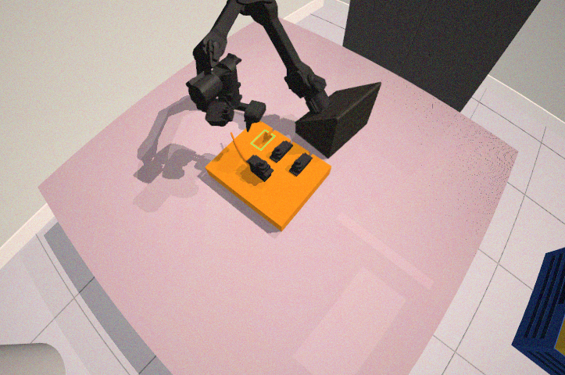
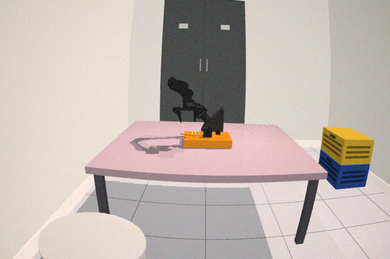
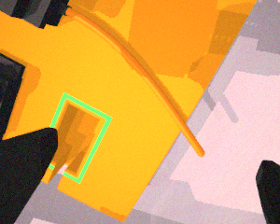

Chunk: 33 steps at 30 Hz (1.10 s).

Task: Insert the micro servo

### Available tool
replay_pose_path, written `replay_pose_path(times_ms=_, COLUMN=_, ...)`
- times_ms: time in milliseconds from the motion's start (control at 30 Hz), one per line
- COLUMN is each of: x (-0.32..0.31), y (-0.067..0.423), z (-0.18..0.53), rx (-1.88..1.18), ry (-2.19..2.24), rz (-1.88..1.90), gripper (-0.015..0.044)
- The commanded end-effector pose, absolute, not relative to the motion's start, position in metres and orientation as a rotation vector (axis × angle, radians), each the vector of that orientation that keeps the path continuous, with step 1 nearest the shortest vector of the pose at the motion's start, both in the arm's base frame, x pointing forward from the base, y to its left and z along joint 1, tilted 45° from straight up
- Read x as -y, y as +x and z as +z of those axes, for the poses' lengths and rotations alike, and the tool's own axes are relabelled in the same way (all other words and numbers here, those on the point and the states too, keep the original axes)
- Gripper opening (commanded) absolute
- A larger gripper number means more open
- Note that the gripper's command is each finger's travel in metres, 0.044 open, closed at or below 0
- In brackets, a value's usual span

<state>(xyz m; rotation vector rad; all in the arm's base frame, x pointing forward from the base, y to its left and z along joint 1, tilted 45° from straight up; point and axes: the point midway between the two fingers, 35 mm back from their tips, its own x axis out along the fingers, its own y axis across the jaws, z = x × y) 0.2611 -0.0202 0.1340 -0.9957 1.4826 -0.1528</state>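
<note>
The loose servo [image 1: 259, 168] [image 2: 207, 132] [image 3: 35, 10] is black and rests on top of the orange deck [image 1: 283, 201] [image 2: 207, 144] [image 3: 119, 145]; I cannot tell if it is level. Its orange cable [image 1: 239, 149] [image 3: 149, 77] curves away past the deck's edge. The green outline [image 1: 267, 142] [image 3: 95, 149] marks the empty pocket, which has a side notch. My gripper [image 1: 234, 126] [image 2: 187, 121] [image 3: 158, 154] is open and empty above the deck's pocket end. In the wrist view its left finger overlaps the outline's edge and its right finger is over the table.
Two seated black servos [image 1: 281, 151] [image 1: 300, 164] stand beside the pocket and the loose servo. A dark wedge-shaped block [image 1: 351, 117] [image 2: 218, 120] stands close behind the deck, by the arm's base. Stacked crates [image 2: 354, 152] are beyond the table's right side.
</note>
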Motion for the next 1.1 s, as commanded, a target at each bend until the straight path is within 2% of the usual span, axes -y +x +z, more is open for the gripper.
replay_pose_path(times_ms=0, x=0.011, y=0.265, z=0.128, rx=-1.519, ry=-1.084, rz=-0.061, gripper=0.044)
replay_pose_path(times_ms=1067, x=-0.071, y=0.28, z=0.059, rx=-1.686, ry=-1.859, rz=0.819, gripper=0.044)
